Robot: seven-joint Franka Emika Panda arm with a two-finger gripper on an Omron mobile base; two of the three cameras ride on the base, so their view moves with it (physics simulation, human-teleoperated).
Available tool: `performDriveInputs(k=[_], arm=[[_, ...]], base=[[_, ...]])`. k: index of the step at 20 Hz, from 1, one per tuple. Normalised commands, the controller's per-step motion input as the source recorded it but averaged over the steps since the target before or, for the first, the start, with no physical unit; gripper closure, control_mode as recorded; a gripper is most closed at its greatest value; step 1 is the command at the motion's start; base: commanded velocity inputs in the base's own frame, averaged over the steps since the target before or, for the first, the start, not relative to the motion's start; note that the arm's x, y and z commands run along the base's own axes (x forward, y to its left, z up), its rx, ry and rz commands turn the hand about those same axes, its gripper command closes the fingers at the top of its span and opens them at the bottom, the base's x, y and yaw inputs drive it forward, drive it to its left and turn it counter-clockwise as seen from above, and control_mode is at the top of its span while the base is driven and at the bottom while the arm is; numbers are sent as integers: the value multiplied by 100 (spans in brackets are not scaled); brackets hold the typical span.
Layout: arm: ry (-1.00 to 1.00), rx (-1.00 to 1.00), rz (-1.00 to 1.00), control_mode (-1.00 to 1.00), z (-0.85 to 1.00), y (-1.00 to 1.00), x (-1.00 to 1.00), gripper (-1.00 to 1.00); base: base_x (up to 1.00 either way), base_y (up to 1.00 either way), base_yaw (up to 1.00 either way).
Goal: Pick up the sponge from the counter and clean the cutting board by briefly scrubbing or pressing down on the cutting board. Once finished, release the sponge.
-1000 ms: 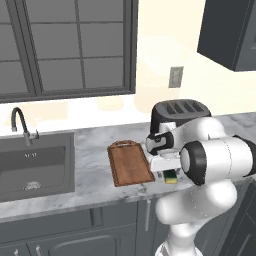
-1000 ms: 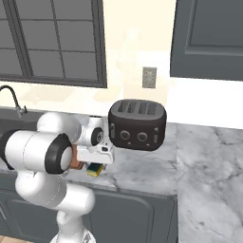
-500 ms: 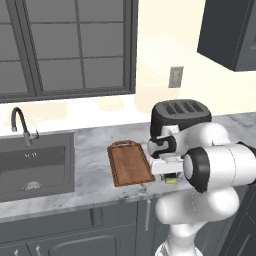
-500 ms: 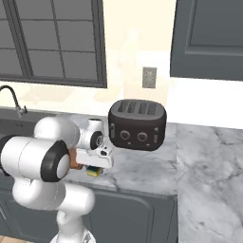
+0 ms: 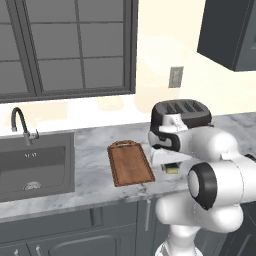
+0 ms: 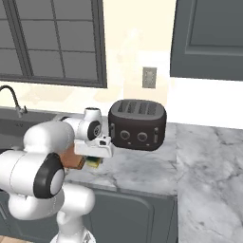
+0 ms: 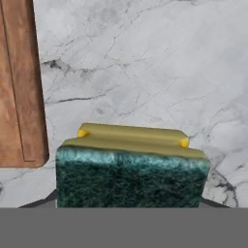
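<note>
The end effector [image 5: 171,169] hangs low over the marbled bench [image 5: 90,190], just to the right of the cutting board [image 5: 130,163]. Its jaws are spread wide around the sponge [image 7: 130,167], which sits between them with its dark green scrub face toward the hand camera and its yellow foam beyond. In the hand view the sponge takes up the lower middle, the fingers hidden behind it, and whether the foam still touches the stone below cannot be told. In the left base view only a small yellow and green patch of the sponge [image 5: 172,170] shows under the white hand; in the right base view it peeks out [image 6: 95,162] below the hand [image 6: 95,153].

The cutting board lies flat on the bench, its handle with the cut-out pointing toward the back wall. A corner and long edge of it [image 7: 22,87] run down the left side of the hand view, near the sponge but apart from it. Nothing lies on the board.

A dark toaster [image 5: 181,114] stands behind the hand, close to the wall. The sink [image 5: 35,165] with its curved tap [image 5: 21,125] is set into the bench well to the left of the board.
</note>
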Motion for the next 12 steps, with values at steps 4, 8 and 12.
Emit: performDriveInputs(k=[4, 8, 12], arm=[[-4, 0, 22, -100, 20, 25, 1, 100], [0, 0, 36, -100, -2, 44, 0, 100], [0, 0, 40, -100, -2, 42, 0, 100]], base=[[0, 0, 0], [0, 0, 0], [0, 0, 0]])
